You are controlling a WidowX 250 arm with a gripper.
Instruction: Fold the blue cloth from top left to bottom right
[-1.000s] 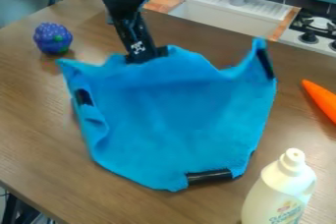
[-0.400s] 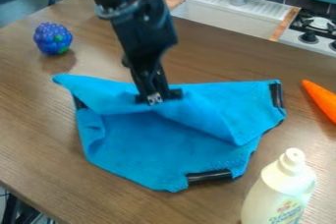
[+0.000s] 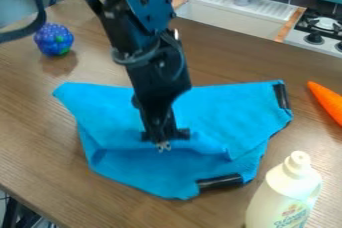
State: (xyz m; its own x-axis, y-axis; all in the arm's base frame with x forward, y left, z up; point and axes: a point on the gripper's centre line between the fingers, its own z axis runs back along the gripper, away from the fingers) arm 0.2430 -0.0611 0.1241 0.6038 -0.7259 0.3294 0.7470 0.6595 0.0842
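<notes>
Cloth [image 3: 227, 107], blue, one: centre of the frame, upper part folded down over the lower. Gripper [image 3: 163, 146], black, one: mid-frame, fingers clamped on the flap's lower edge. Berry [image 3: 53, 39], blue-purple: upper left. Carrot [image 3: 327, 101], orange: right edge. Bottle [image 3: 283, 192], white: lower right, upright. Sink [image 3: 227, 19]: upper right.

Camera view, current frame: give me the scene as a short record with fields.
cloth: blue cloth, partly folded, far flap over the middle, near part uncovered
gripper: black gripper, at the flap's near edge
far left: blue-purple berry toy
right: orange pointed object
near right: white bottle, upright
beyond table: sink
</notes>
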